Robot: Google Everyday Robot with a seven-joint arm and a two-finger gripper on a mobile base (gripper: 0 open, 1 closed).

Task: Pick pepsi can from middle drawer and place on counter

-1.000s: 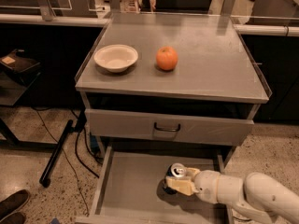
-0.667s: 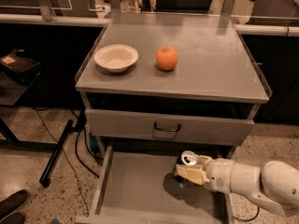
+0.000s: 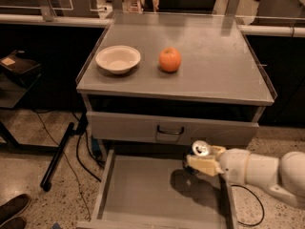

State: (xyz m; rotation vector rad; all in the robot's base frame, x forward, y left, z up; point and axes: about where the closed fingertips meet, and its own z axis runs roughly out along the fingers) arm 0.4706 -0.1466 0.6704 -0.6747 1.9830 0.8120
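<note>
The pepsi can (image 3: pixel 199 150), dark blue with a silver top and pull tab, is held in my gripper (image 3: pixel 202 159) above the right rear part of the open middle drawer (image 3: pixel 143 190). The gripper's pale fingers (image 3: pixel 204 165) are shut around the can, which is lifted off the drawer floor and casts a shadow below. My white arm (image 3: pixel 262 171) comes in from the right edge. The grey counter (image 3: pixel 214 66) lies above and behind, over the closed drawer front with the dark handle (image 3: pixel 170 130).
On the counter sit a white bowl (image 3: pixel 118 59) at the left and an orange fruit (image 3: pixel 170 59) near the middle. A dark pole (image 3: pixel 58 155) and cables lie on the floor at the left. A shoe (image 3: pixel 12 209) shows at the bottom left.
The gripper has risen with the can from the drawer floor, moving up and slightly right toward the drawer front's lower edge.
</note>
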